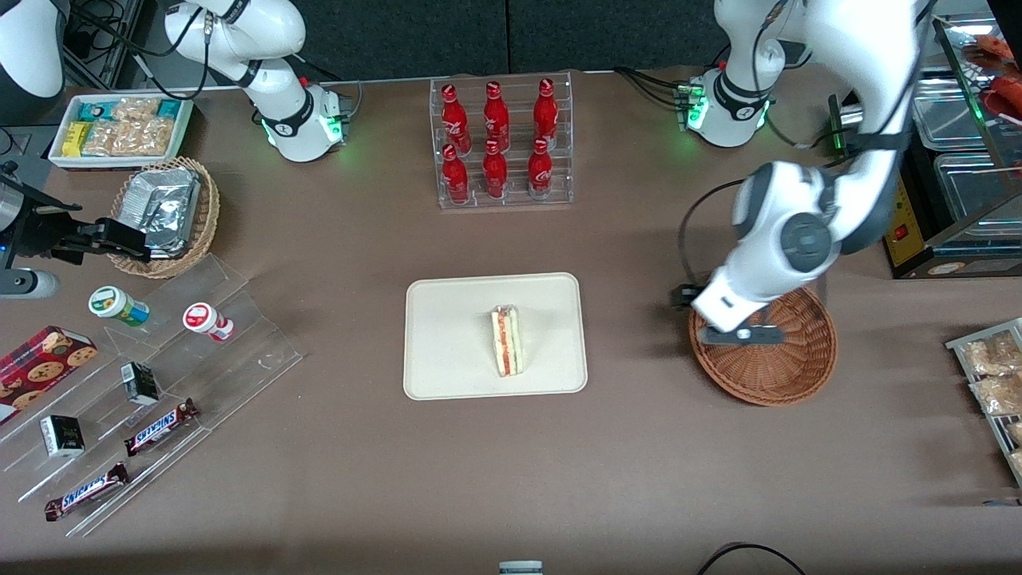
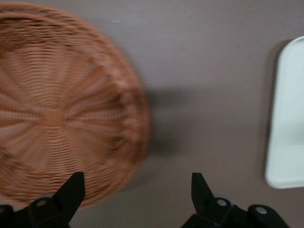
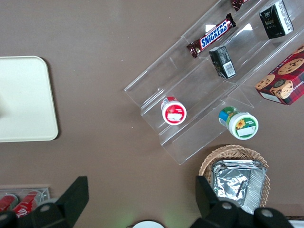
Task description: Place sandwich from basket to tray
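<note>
Front view: we see the sandwich (image 1: pixel 506 341) lying right of centre on the tray (image 1: pixel 447 335), long axis up-down in frame; our gripper (image 1: pixel 742 334) hangs over the empty basket (image 1: pixel 786 367), right of the tray. Wrist view: jaws spread, holding nothing, straddling the basket (image 2: pixel 57 114) rim; tray (image 2: pixel 287 123) apart.

The sandwich (image 1: pixel 507 341), a wrapped white wedge with a red and green filling stripe, lies on my cream-white tray (image 1: pixel 447 335) at mid-table. The reddish-brown wicker basket (image 1: pixel 786 363) sits toward my working end, with my gripper (image 2: pixel 135 192) spread wide above its rim.
</note>
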Robot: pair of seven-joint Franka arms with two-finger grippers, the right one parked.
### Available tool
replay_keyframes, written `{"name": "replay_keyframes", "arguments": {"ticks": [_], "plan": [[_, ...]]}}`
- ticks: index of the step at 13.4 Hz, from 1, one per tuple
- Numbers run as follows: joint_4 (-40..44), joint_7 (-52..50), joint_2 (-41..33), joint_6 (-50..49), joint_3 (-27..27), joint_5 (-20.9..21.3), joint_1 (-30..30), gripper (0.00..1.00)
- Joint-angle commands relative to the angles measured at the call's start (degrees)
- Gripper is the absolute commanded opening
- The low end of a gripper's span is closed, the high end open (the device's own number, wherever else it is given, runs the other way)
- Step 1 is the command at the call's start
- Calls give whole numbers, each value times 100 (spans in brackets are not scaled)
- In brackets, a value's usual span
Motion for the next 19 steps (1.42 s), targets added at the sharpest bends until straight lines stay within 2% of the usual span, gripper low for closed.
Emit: {"name": "replay_keyframes", "arguments": {"ticks": [1, 4, 6, 10, 16, 19], "plan": [[-207, 537, -681, -514, -74, -16, 596, 99], [-50, 836, -1331, -1102, -74, -25, 1150, 99], [370, 820, -1412, -1524, -66, -43, 1300, 99], [1259, 767, -1369, -2193, -13, -34, 1318, 99], [1919, 749, -1404, -2579, 22, 27, 1310, 99], [2394, 749, -1359, -3098, -13, 299, 1266, 99]]}}
